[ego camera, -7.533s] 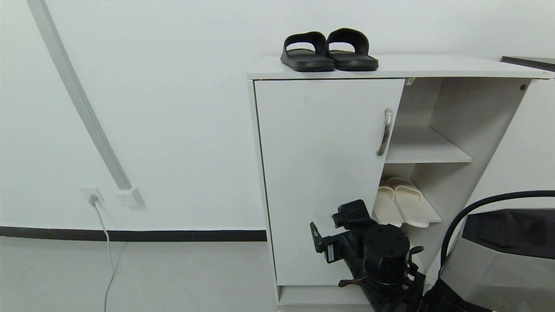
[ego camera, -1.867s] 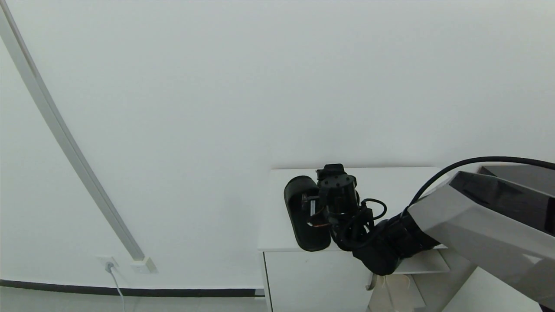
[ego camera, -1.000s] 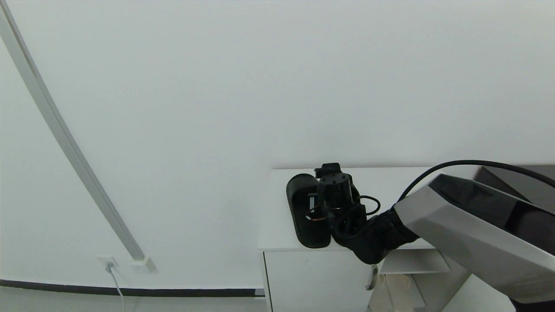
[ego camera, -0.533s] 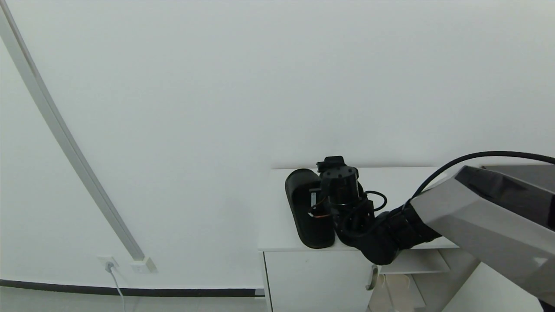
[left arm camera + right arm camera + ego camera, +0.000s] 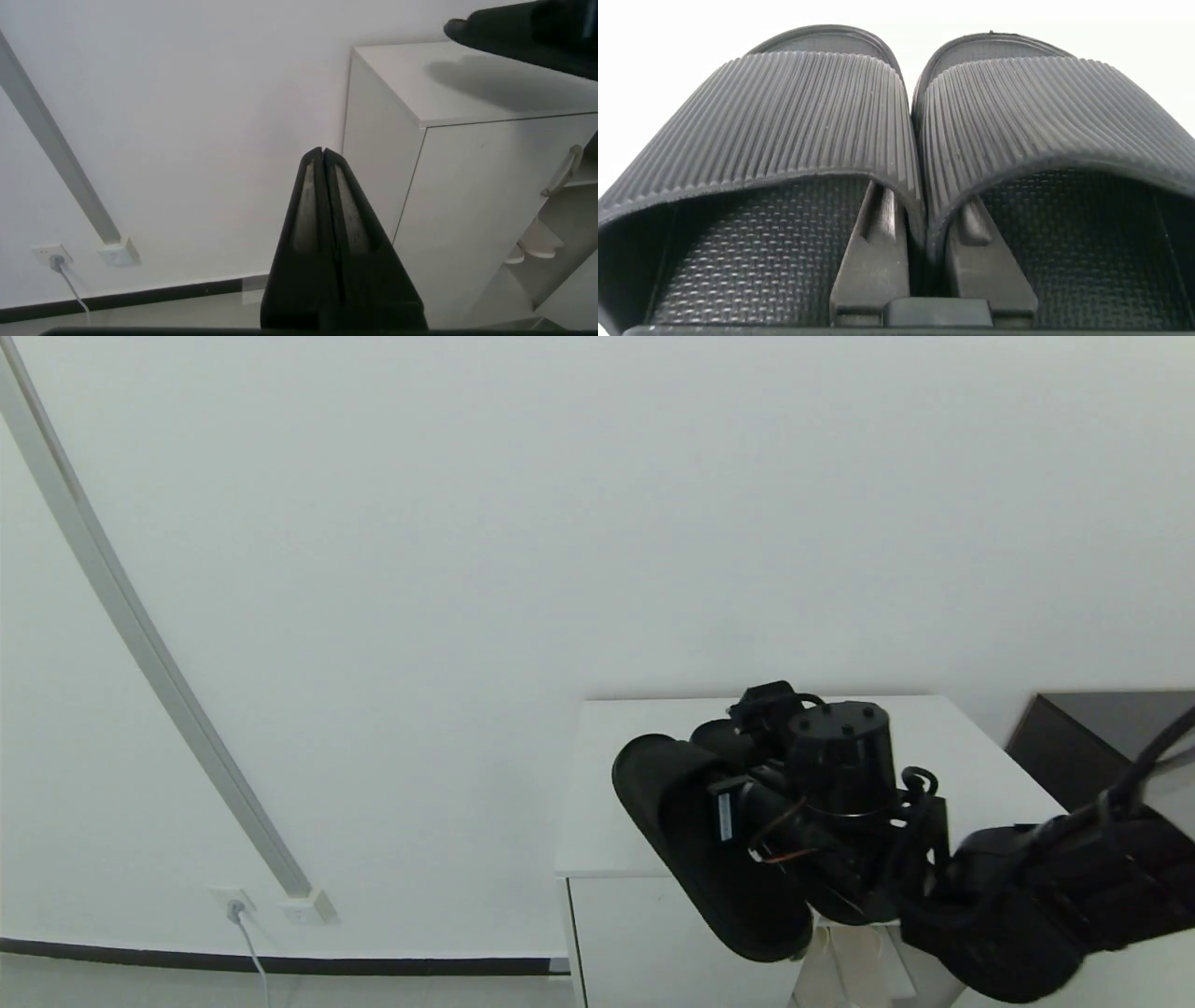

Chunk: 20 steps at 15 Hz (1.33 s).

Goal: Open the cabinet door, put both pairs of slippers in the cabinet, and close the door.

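My right pincer (image 5: 921, 224) clamps the black slippers (image 5: 719, 859) by their inner straps, over the cabinet (image 5: 597, 803) top's 6 o'clock edge. My left pincer (image 5: 323, 215) is pressed closed, empty.

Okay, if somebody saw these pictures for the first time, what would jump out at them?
The black slippers, big and tilted, overhang the front edge of the white cabinet. The right gripper pinches both together by their inner walls, under the straps. Lower down, a pale slipper rests inside it.
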{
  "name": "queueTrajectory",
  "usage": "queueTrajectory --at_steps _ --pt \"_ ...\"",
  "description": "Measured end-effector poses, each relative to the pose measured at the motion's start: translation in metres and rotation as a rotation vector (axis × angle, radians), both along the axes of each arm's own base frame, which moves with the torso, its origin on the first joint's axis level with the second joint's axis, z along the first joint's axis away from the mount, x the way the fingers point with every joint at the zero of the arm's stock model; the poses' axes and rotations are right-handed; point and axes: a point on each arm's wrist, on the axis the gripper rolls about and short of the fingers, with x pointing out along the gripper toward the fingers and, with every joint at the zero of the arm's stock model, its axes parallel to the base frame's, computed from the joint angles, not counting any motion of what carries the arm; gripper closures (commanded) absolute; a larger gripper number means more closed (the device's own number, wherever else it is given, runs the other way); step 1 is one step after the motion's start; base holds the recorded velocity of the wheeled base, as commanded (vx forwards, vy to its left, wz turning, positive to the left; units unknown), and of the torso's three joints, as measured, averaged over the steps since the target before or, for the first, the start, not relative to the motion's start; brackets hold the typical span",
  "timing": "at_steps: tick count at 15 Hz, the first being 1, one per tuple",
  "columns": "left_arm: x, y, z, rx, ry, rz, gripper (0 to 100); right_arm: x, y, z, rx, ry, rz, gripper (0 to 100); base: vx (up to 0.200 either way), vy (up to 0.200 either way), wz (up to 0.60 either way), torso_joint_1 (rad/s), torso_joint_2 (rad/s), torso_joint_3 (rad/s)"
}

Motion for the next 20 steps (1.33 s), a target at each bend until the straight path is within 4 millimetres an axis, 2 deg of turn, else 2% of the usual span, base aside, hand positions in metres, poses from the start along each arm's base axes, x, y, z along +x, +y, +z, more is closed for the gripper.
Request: queueTrajectory --at_steps 3,5,15,20 --pt "0.0 0.0 0.0 0.0 0.0 0.001 100 -0.034 -0.026 0.01 0.021 0.035 0.196 100 0.0 0.0 0.0 0.0 0.0 0.0" --pt "0.0 0.0 0.0 0.0 0.0 0.001 100 -0.046 -0.034 0.016 0.025 0.031 0.243 100 0.0 0.0 0.0 0.0 0.0 0.0" --pt "0.0 0.0 0.0 -0.001 0.0 0.001 100 -0.058 -0.039 0.017 0.021 0.029 0.25 100 0.0 0.0 0.0 0.0 0.0 0.0" --pt "0.0 0.0 0.0 -0.001 0.001 0.001 100 -0.059 -0.038 0.015 0.018 0.033 0.254 100 -0.2 0.0 0.0 0.006 0.0 0.002"
